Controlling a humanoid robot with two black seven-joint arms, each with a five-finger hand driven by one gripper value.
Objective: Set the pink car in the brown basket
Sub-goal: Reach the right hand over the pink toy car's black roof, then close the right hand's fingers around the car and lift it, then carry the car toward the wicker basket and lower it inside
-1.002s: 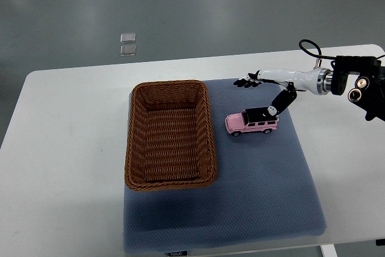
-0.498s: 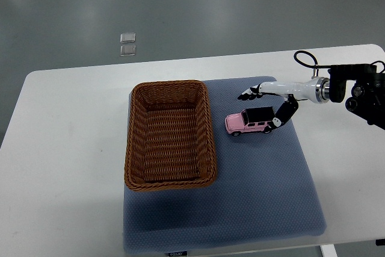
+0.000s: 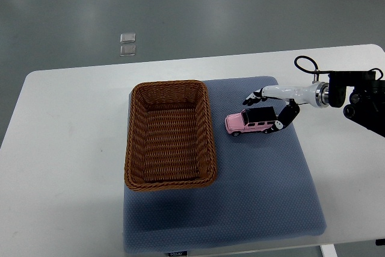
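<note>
**Robot hand poised around the toy car on the mat**

The small pink toy car with a black roof [image 3: 252, 122] sits on its wheels on the blue-grey textured mat [image 3: 264, 191], its long axis running roughly side to side across the table, one end facing the basket and the other toward the right hand. The bonnet is at the end facing the basket.

The white-and-black right hand [image 3: 269, 111], reaching in from the right edge, straddles the car's hand-side end: its fingers [image 3: 252, 97] stretch out spread just beyond the roof, while the thumb [image 3: 286, 116] angles down at the car's end. The hand is open and not yet clamped on anything; whether the thumb touches the body I cannot tell.

Past the fingertips, beyond the far end of the car, stands the brown rectangular wicker basket [image 3: 207, 139], its near wall just beside the car with a narrow strip of mat between. On the nearer side of the hand the mat lies open up to the white table [image 3: 66, 148] edge.
</note>
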